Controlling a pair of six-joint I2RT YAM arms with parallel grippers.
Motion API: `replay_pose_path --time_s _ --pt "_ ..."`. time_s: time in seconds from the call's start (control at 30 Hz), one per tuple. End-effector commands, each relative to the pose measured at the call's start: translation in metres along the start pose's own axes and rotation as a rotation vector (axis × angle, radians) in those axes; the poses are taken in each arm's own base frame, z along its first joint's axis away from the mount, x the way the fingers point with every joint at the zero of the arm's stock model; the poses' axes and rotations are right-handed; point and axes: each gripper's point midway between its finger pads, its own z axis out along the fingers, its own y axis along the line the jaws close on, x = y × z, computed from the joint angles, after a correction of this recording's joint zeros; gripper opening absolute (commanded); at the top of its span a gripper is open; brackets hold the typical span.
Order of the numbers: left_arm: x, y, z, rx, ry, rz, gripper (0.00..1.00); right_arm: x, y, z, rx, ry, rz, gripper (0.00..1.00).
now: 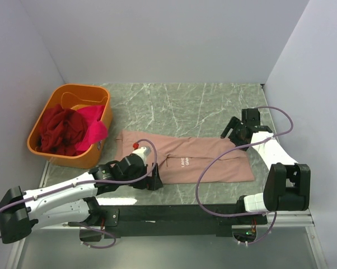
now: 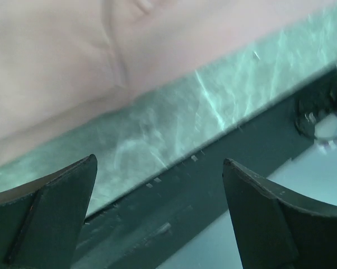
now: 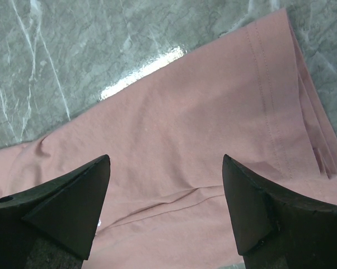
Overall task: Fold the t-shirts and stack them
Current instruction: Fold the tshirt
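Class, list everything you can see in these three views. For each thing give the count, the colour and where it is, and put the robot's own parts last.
pink t-shirt: one, dusty pink, lying flat mid-table, folded lengthwise
dark red t-shirt: at least one, dark red, crumpled in the tub
magenta t-shirt: one, magenta, in the tub, spilling over its rim
tub: one, orange, far left of the table
table: one, grey-green marble pattern
cables: two, purple, one looping along each arm
left arm: one, white and black, reaching the shirt's near left edge
right arm: one, white and black, at the shirt's right end
left fingers: two, black, apart, over the table's near edge
right fingers: two, black, apart, above the shirt
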Motion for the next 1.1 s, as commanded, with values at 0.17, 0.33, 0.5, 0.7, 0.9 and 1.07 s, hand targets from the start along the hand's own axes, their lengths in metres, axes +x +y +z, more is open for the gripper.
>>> replay_pose_path --time_s 0.17,0.33,0.5,0.7,0.9,1.07 --pt "-0.096 0.023 0.009 -0.259 -0.339 -0.117 0.99 -0.011 0.020 -0.003 -0.083 -0.031 -0.044 0.87" --pt "-0.139 0.073 0.032 -0.351 -0.346 -0.257 0.99 0.008 0.033 0.013 -0.067 0.036 -0.142 0.87" --pt "-0.154 0.098 0.058 -0.416 -0.286 -0.255 0.99 0.026 0.029 0.035 -0.024 0.105 -0.151 0.87" --pt "-0.176 0.111 0.090 -0.449 -0.269 -0.313 0.99 0.059 0.019 0.054 0.003 0.191 -0.191 0.87" --pt "-0.210 0.128 0.133 -0.476 -0.215 -0.307 0.99 0.106 0.018 0.045 -0.010 0.270 -0.258 0.87" --pt "-0.256 0.155 0.184 -0.488 -0.197 -0.269 0.99 0.177 0.018 0.014 -0.076 0.374 -0.348 0.87"
